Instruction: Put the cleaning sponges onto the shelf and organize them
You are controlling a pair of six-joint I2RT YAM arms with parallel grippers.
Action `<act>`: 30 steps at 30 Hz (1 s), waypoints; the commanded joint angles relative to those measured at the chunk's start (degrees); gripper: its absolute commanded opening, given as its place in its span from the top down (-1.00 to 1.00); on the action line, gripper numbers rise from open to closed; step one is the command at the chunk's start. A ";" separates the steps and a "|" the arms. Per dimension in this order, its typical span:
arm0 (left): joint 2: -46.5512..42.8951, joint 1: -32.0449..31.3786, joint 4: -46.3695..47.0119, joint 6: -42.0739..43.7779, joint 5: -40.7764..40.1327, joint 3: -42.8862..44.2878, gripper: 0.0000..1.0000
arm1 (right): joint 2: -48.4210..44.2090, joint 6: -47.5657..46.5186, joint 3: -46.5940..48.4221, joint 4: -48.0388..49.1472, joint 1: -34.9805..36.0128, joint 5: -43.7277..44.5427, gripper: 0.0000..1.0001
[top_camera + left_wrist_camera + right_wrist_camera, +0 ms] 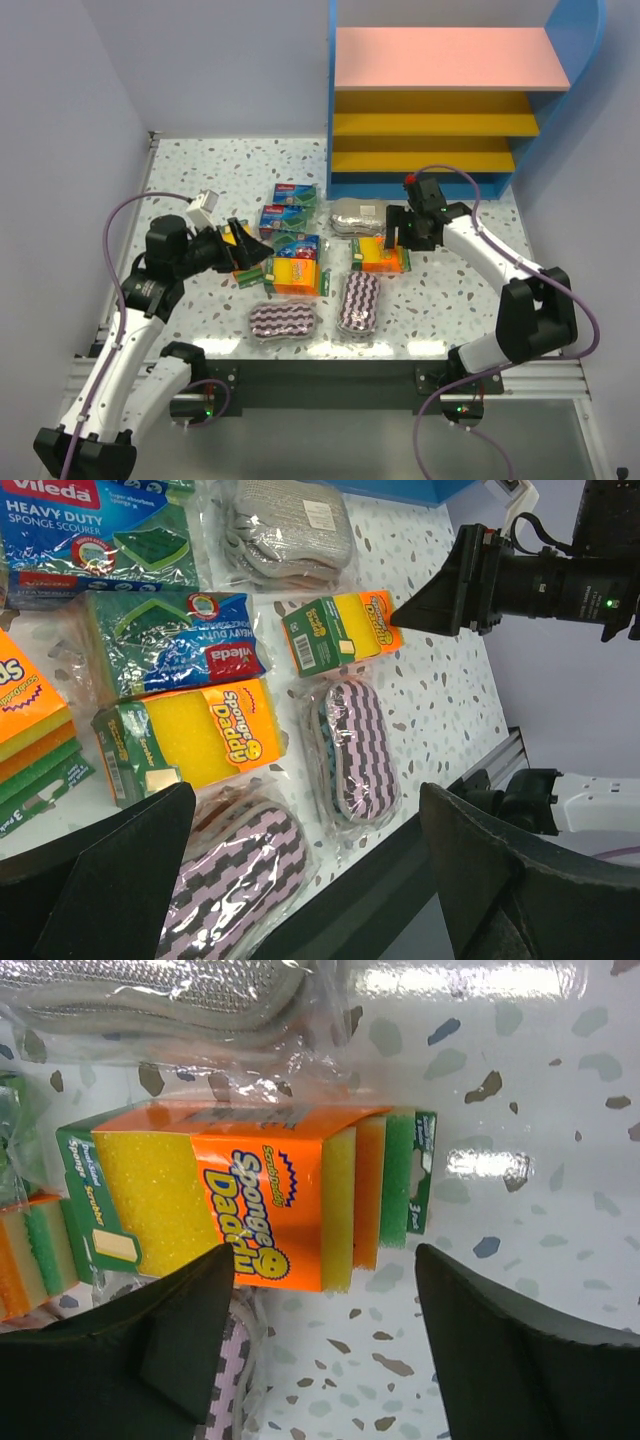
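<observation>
Several wrapped cleaning sponges lie mid-table in front of the shelf [450, 60], whose boards hold nothing. My right gripper [392, 240] is open and empty just above an orange-yellow-green sponge pack [380, 257]. In the right wrist view that pack [250, 1200] lies just beyond the gripper's [325, 1290] fingertips, not between them. My left gripper [250, 250] is open and empty over the left packs. The left wrist view shows the gripper [305, 820] above two purple-white striped pads [230, 880] [355, 745], a sponge block pack [190, 740] and a blue pack [175, 645].
A silvery-grey scourer pack [358, 215] lies behind the right gripper, close to the shelf's foot. Two green flat packs [295, 195] [283, 217] lie at the back left. The purple pads [283, 320] [360, 300] sit near the table's front edge [330, 350].
</observation>
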 commanded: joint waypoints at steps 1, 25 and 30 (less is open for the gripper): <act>-0.80 -0.08 -1.27 1.25 -0.34 -0.26 -1.00 | 1.44 -0.80 -0.92 6.78 -0.09 -2.23 -0.44; 0.08 -0.08 -2.07 1.78 -0.52 0.97 -1.00 | -0.13 3.77 -14.45 18.57 -4.57 -12.71 1.00; 0.79 -0.08 -1.28 1.52 -0.08 1.05 -1.00 | -4.35 5.61 -14.99 14.09 -5.80 -11.05 1.00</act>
